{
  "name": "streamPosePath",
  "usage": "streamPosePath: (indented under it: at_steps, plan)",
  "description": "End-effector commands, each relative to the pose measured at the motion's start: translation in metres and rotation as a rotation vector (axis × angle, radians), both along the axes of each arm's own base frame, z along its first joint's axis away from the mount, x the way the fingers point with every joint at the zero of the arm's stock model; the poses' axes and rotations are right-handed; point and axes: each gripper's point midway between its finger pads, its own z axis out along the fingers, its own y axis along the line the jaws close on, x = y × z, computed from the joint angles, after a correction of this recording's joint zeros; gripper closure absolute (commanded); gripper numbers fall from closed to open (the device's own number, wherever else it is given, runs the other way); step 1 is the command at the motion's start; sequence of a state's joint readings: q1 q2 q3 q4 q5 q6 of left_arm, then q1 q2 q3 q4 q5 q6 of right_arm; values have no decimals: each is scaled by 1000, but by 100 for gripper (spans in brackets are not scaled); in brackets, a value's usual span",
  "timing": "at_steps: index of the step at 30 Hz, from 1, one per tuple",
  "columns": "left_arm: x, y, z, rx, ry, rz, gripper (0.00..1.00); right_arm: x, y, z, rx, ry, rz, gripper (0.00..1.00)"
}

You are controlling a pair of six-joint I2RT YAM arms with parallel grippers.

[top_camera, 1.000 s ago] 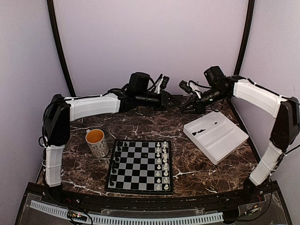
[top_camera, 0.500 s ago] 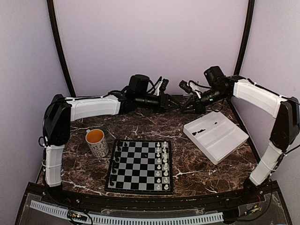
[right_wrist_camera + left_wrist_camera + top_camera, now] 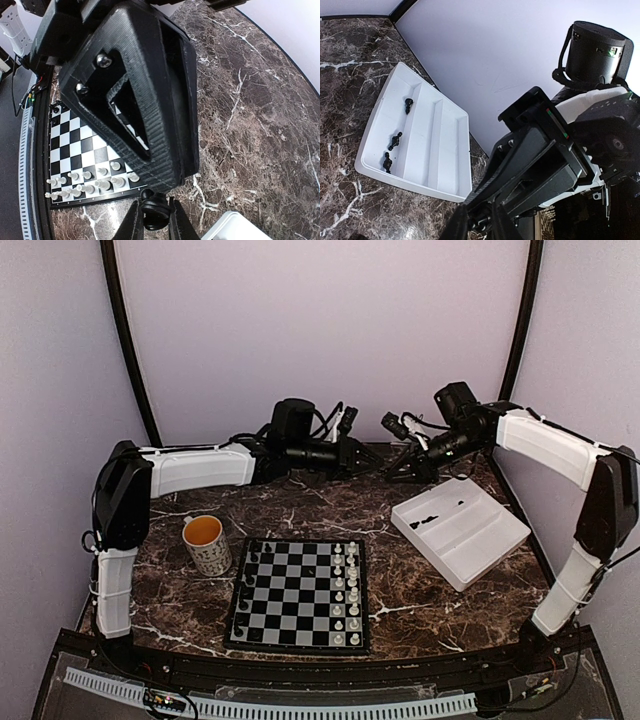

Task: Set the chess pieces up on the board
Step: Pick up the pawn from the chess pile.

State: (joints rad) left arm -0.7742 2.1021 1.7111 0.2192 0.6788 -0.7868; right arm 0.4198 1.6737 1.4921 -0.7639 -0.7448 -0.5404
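Observation:
My two grippers meet tip to tip above the back of the table. The right gripper (image 3: 155, 223) (image 3: 393, 466) is shut on a black chess piece (image 3: 156, 212), held by its base. The left gripper (image 3: 477, 227) (image 3: 374, 461) has its jaws still part open around the same piece's head end, which shows only as a dark shape between them. The board (image 3: 290, 592) lies front centre, with black pieces (image 3: 245, 585) along its left side and white ones (image 3: 346, 590) along its right. Three more black pieces (image 3: 396, 140) lie in the white tray (image 3: 435, 145).
An orange-filled mug (image 3: 208, 543) stands just left of the board. The white tray (image 3: 485, 530) sits at the right, near the right arm's elbow. Purple walls close in the back and both sides.
The left gripper's tip has stayed in place, by the right gripper. The right arm, board, mug and tray have not moved.

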Motion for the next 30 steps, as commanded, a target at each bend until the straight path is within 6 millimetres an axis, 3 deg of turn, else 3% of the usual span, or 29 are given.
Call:
streamPosePath:
  at_steps: [1, 13, 30]
  plan:
    - [-2, 2, 5, -21, -2, -14, 73, 5, 4, 13, 30, -24, 4, 85]
    - [-3, 4, 0, -37, 33, -29, 65, 7, 5, 16, 36, -24, -7, 85]
    - [-10, 1, 8, -86, 32, -74, 87, 14, 4, 7, 10, -9, -35, 86]
